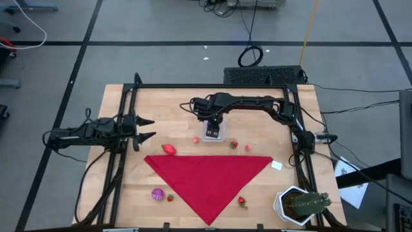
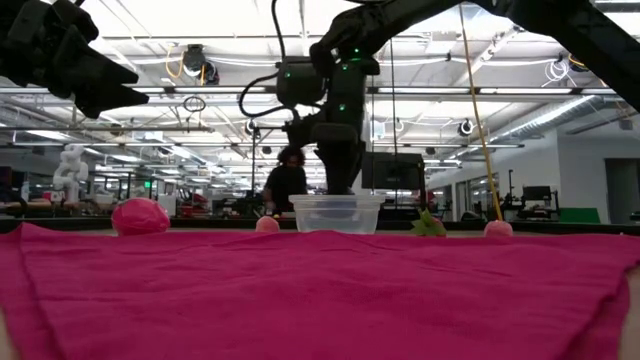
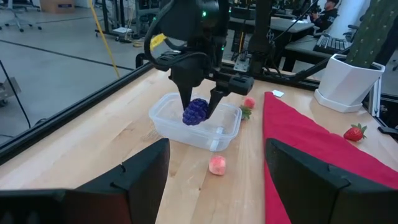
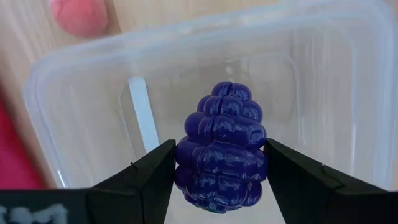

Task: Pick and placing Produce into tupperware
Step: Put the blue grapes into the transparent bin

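Right wrist view: the right tool (image 4: 217, 171) clenches one knobbly, glossy purple grape cluster (image 4: 221, 146) over the clear, round-cornered tupperware (image 4: 74, 99) near the worktop's far edge. The left tool (image 1: 145, 129) hangs released at the left edge.

The grapes (image 4: 221, 149) are dark purple, with glossy round bumps. The tub (image 4: 74, 74) is clear and has no colour. The cloth (image 1: 209, 180) is red, and looks more magenta in the low view. The table (image 1: 161, 103) is pale wood with fine strips. One small ball (image 3: 217, 165) is pinkish, a strawberry (image 3: 355, 132) is red with green leaves. The pot (image 1: 281, 203) is white, the cactus (image 1: 309, 203) green. Both arms are black. The striped ball (image 1: 157, 193) is magenta with pale lines.
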{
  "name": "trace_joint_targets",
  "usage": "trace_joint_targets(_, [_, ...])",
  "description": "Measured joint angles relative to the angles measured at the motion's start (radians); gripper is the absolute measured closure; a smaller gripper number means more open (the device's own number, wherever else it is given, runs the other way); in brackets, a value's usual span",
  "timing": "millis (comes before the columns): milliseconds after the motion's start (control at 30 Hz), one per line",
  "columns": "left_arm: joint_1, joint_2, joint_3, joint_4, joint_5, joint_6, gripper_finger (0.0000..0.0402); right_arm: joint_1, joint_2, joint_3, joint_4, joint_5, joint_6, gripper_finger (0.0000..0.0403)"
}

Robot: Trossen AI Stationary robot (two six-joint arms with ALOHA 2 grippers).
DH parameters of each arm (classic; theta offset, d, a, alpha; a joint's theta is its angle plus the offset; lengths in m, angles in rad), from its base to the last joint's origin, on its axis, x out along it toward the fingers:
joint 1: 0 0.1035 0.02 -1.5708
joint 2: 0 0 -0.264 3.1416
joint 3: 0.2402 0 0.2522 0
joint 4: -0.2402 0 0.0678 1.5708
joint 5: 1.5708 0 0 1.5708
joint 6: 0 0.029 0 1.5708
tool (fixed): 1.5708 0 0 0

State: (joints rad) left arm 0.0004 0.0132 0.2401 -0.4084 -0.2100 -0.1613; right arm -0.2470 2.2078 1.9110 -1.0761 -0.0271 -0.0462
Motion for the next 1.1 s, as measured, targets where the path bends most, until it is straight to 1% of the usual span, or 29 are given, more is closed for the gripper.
trace_joint_targets(200, [0.0, 0.0, 0.0, 0.0, 0.0, 0.0, 0.0131, 0.0, 0.001, -0.001, 0.035, 0.0, 0.007, 0.0178])
trace_joint_targets(1100, [0.0, 0.0, 0.0, 0.0, 0.001, -0.004, 0.0131, 0.0, 0.001, -0.001, 0.04, 0.0, 0.0, 0.0178])
